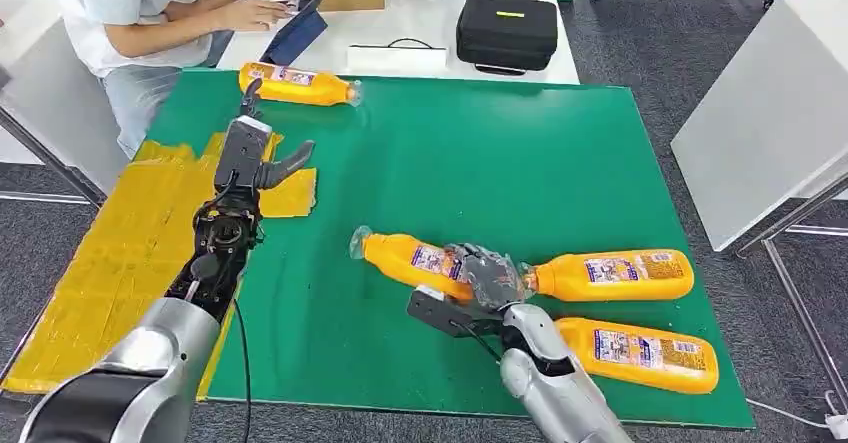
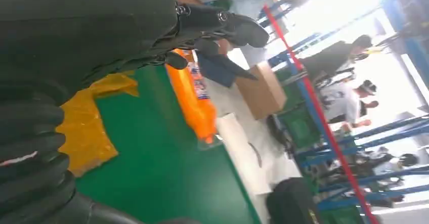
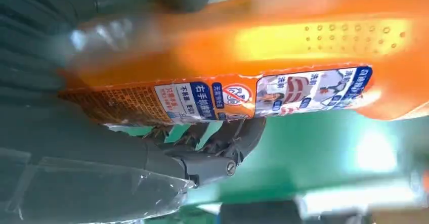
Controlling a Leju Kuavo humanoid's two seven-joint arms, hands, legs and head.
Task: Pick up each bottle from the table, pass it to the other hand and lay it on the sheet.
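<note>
Right hand (image 1: 487, 275) gripping an orange plastic bottle (image 1: 412, 259) with a printed blue-and-white label, held tilted above the green desk (image 1: 500, 153), left hand (image 1: 262, 163) hovering, fingers spread, over the crinkled yellow sheet (image 1: 110, 263)

The head view looks forward and down from high on the robot onto the flat green table mat (image 1: 480, 163), both arms entering from below. The left wrist view sits close behind the left hand (image 2: 76, 42), turned sideways, facing past the fingers over that mat toward blue metal racks (image 2: 349, 148). The right wrist view sits very close behind the right hand (image 3: 101, 148), sharing the green mat.
</note>
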